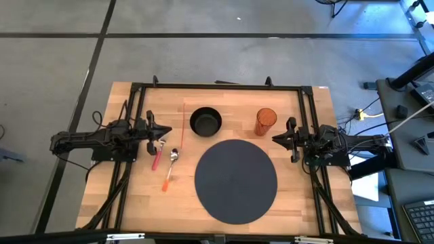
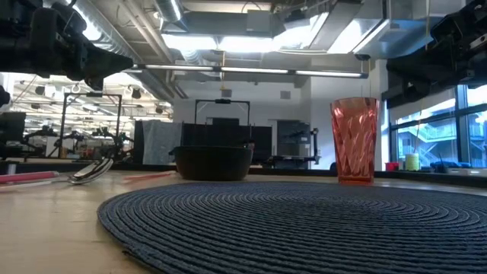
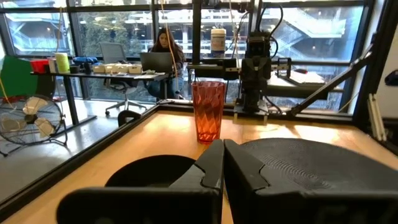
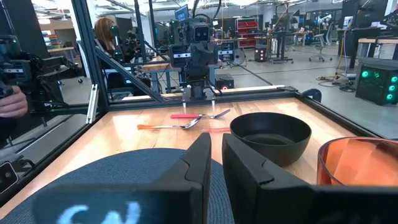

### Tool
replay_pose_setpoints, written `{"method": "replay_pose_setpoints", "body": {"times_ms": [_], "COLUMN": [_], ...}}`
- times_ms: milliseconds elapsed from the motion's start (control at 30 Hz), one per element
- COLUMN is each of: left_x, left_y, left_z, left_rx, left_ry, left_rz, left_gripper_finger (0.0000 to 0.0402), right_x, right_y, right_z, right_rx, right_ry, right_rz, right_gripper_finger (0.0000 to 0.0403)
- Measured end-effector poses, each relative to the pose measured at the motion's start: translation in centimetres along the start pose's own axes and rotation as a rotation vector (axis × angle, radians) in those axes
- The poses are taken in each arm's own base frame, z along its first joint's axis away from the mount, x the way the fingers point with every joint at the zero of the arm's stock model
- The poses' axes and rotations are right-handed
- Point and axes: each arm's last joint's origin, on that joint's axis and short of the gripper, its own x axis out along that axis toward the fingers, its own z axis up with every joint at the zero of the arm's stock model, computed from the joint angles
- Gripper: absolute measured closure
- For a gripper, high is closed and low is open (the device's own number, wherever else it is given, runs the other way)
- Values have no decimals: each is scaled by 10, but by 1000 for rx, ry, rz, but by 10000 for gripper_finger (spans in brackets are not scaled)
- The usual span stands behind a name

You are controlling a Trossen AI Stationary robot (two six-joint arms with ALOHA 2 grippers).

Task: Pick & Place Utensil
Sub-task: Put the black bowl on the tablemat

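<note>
Two utensils lie flat on the wooden table at the left. One has a red handle [image 1: 156, 157] and lies in front of my left gripper. The other is a metal spoon with an orange handle [image 1: 170, 169]. Both also show in the right wrist view, the red one [image 4: 186, 116] and the orange one [image 4: 166, 127]. My left gripper [image 1: 166, 133] hovers above the table's left side, shut and empty [image 3: 223, 155]. My right gripper [image 1: 274, 137] hovers at the right side, fingers nearly together and empty [image 4: 216, 155].
A black bowl [image 1: 205, 122] and an orange faceted cup [image 1: 265, 120] stand at the far middle of the table. A round dark woven placemat [image 1: 236, 179] lies at the near middle. A thin red stick [image 1: 183, 122] lies left of the bowl. A black frame [image 1: 217, 86] rims the table.
</note>
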Motion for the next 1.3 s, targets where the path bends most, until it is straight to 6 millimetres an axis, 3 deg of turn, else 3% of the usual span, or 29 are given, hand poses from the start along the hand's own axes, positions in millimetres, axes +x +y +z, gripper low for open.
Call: {"method": "replay_pose_setpoints", "body": {"times_ms": [167,433,700,833,1000,1200,1300], "left_x": [0,-1,14,41,96,161,188], "left_y": [0,1,1,-2,-3,4,8], "left_z": [1,18,46,66,79,62,50], "left_rx": [-38,-40,-14,-4,32,76,87], "left_ry": [-6,-147,-58,86,384,807,900], "left_rz": [-2,61,163,206,232,128,108], "left_gripper_finger": [398,398,400,400,400,400,396], "right_x": [0,0,0,0,0,0,0], "right_y": [0,1,1,0,0,0,0], "right_z": [0,5,4,4,4,6,6], "right_rx": [7,12,-1,-2,-1,2,0], "right_ry": [0,-57,-43,-43,-49,-66,-65], "right_rz": [0,9,12,-8,-24,-23,-23], "right_gripper_finger": [361,366,397,394,394,393,393]}}
